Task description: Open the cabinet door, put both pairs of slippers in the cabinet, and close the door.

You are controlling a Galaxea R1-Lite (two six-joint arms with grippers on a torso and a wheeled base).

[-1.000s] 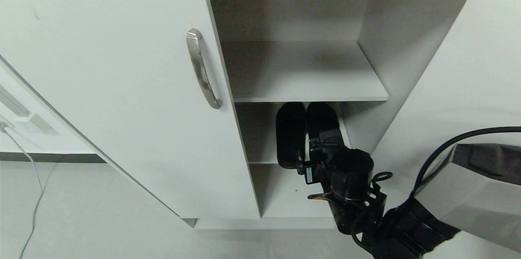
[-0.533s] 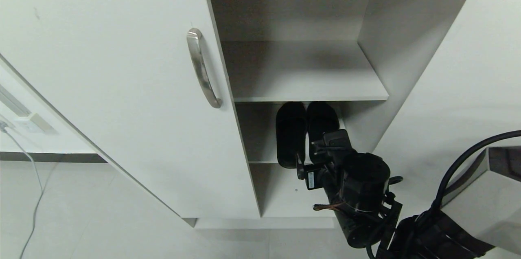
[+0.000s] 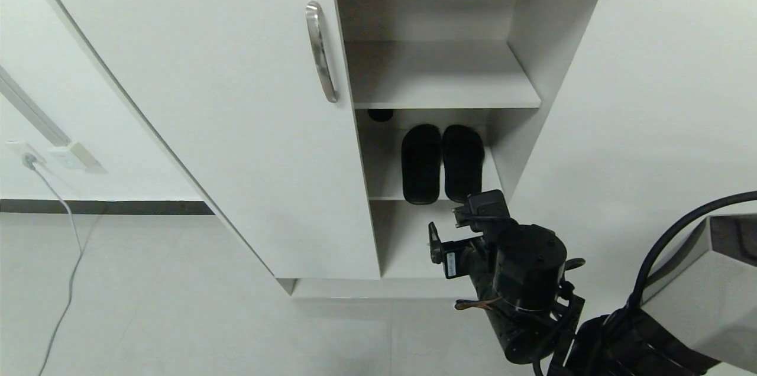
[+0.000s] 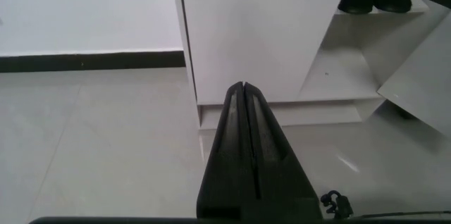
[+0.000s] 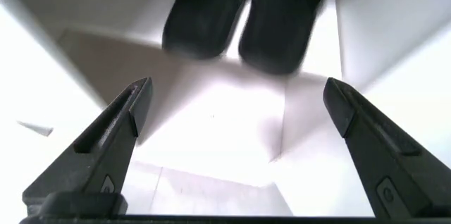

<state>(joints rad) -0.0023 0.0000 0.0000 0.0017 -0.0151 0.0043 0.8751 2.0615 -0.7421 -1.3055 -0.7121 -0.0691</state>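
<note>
Lying paired, matte black slippers (image 3: 421, 163) (rounded, flat)

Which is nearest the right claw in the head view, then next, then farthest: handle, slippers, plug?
1. Slippers, on the shelf just ahead of the right claw.
2. Handle, higher up, to the left.
3. Plug, far left on the wall.

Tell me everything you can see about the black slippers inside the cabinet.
The slippers are a plain, matte black pair that looks like rubber or foam. They lie flat and parallel, side by side and close together, on the lower shelf, lengthwise into the cabinet, with their near ends at the shelf's front edge. Nothing holds them. The right gripper, jaws open, sits in front of them, apart.
</note>
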